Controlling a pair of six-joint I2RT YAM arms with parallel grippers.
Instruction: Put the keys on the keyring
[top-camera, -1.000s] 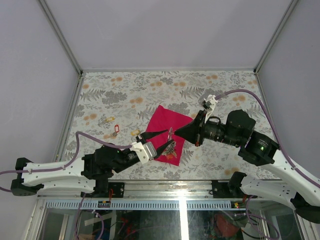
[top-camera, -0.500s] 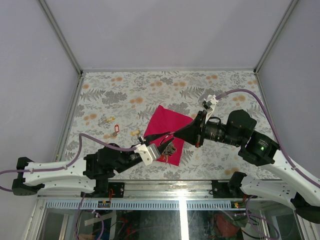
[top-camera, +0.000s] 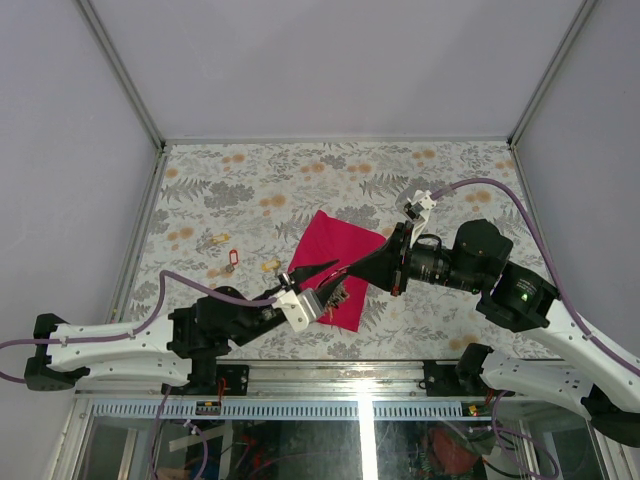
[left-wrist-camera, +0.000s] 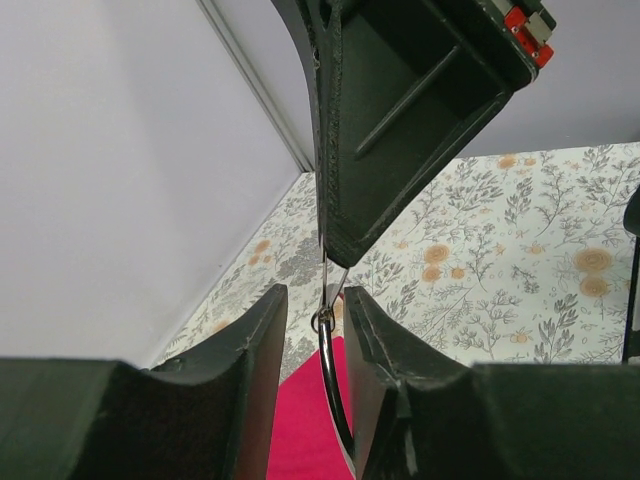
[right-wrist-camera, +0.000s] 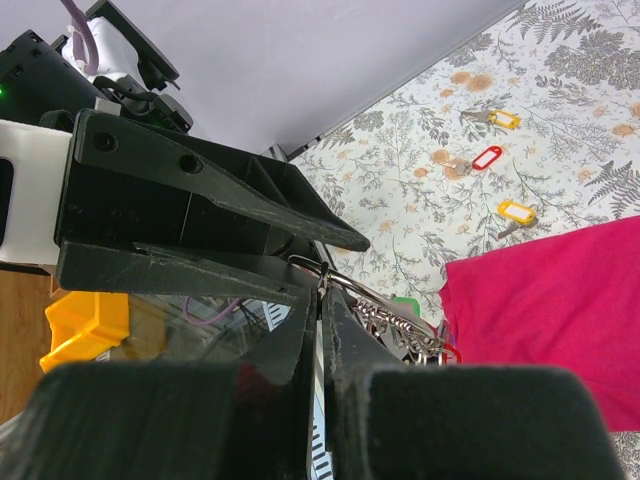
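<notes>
Over the magenta cloth (top-camera: 345, 245), the two black arms meet tip to tip above the flower-patterned worktop (top-camera: 280, 190). The right arm's fingers (right-wrist-camera: 335, 330) are pressed together, pinching the thin silver metal keyring (left-wrist-camera: 333, 400) at their very tips. Its jumble of keys and green and red tags (right-wrist-camera: 400, 325) hangs just below, above the near edge of the cloth.

The left arm's fingers (left-wrist-camera: 250, 350) stand narrowly parted with the ring's loop edge-on between them. It lies close against one finger, and a sliver of gap shows on the other side.

The small loose keys lie well apart to the left on the bare worktop. One has a red plastic tag (top-camera: 233, 258) and two have yellow tags (right-wrist-camera: 517, 211).
</notes>
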